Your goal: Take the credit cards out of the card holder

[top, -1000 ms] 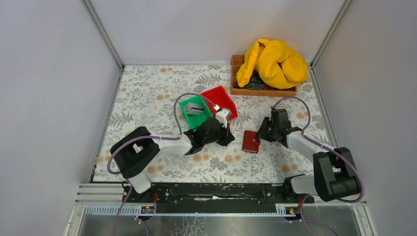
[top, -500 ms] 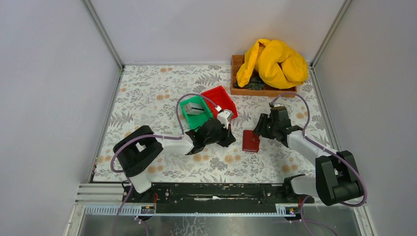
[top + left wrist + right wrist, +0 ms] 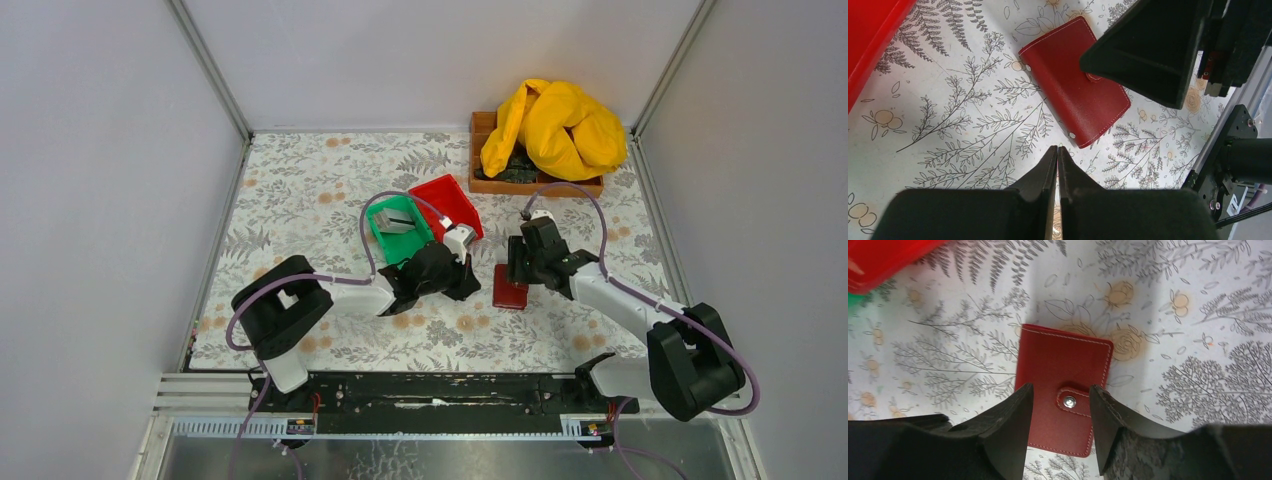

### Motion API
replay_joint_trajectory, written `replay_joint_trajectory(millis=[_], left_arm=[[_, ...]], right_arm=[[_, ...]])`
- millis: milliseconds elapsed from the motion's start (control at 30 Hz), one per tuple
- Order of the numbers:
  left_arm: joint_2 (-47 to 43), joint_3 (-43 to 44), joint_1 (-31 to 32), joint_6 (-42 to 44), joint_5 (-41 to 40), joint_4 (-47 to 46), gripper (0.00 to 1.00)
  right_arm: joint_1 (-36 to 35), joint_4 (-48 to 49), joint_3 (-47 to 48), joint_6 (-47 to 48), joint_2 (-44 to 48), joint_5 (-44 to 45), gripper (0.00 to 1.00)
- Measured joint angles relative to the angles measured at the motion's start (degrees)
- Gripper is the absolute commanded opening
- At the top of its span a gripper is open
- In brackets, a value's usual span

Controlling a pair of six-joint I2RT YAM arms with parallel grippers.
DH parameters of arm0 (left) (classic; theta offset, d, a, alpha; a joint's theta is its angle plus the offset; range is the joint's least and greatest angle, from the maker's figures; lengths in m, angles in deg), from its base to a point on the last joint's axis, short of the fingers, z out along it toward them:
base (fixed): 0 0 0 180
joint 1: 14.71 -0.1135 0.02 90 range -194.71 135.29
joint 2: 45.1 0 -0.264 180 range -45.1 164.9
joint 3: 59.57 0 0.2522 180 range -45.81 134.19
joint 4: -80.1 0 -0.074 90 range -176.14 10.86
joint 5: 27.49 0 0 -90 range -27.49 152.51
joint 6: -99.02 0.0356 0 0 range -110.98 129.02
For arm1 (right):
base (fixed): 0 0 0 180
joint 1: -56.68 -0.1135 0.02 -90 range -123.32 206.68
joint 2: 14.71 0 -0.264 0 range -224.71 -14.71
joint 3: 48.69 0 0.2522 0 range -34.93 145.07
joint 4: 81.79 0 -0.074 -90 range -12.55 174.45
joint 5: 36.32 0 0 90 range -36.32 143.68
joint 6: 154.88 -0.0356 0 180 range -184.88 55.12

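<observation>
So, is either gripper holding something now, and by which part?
Nothing is held. The right gripper stands open over the snap tab of the closed wallet, which lies flat on the table. The left gripper is shut and empty.

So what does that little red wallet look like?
The card holder is a flat, dark red rectangle that looks like leather, with pale stitching round its edge. It is shut, its small snap tab fastened, so its inside is hidden. It lies flat on the flowery table. The right gripper stands open over it, one finger either side of the tab; whether it touches is unclear.
</observation>
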Motion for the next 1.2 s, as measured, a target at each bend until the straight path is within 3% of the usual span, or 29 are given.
replay_joint_trajectory(millis=[267,900,1000,1200], left_arm=[[0.0,0.0,0.0,0.0,-0.1,0.0,0.09],[0.0,0.0,0.0,0.0,-0.7,0.0,0.09],[-0.1,0.0,0.0,0.0,-1.0,0.0,0.09],[-0.6,0.0,0.0,0.1,-1.7,0.0,0.09]], right_arm=[[-1.0,-3.3,0.0,0.0,-0.6,4.1,0.53],[-2.4,-3.4,0.1,-0.5,-4.3,4.6,0.50],[-2.5,-3.8,0.5,-1.2,-4.7,5.3,0.45],[-2.5,-4.2,0.7,-2.5,-4.7,6.6,0.24]])
